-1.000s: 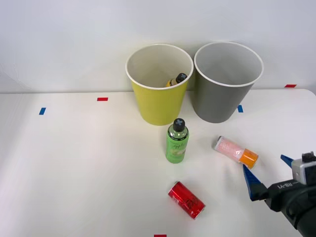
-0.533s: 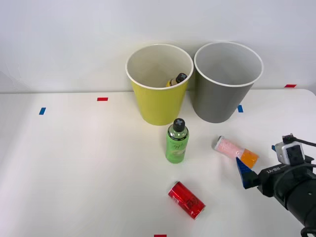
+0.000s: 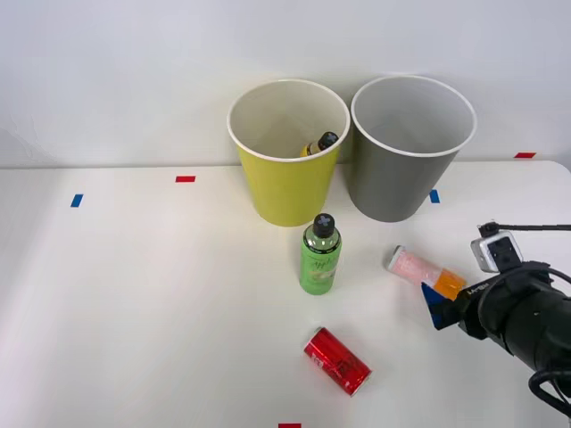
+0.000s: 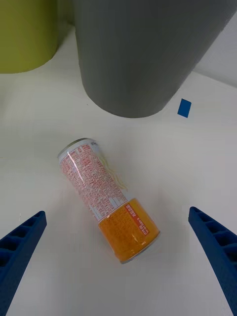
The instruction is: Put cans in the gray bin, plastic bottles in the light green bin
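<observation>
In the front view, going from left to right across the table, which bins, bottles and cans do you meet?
Yellow-green bin → green bottle → red can → gray bin → pink can.

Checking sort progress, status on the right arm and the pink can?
Right end effector open, hovering above the pink can, no contact. Can lying on the table, in front of the gray bin. Nothing between them.
</observation>
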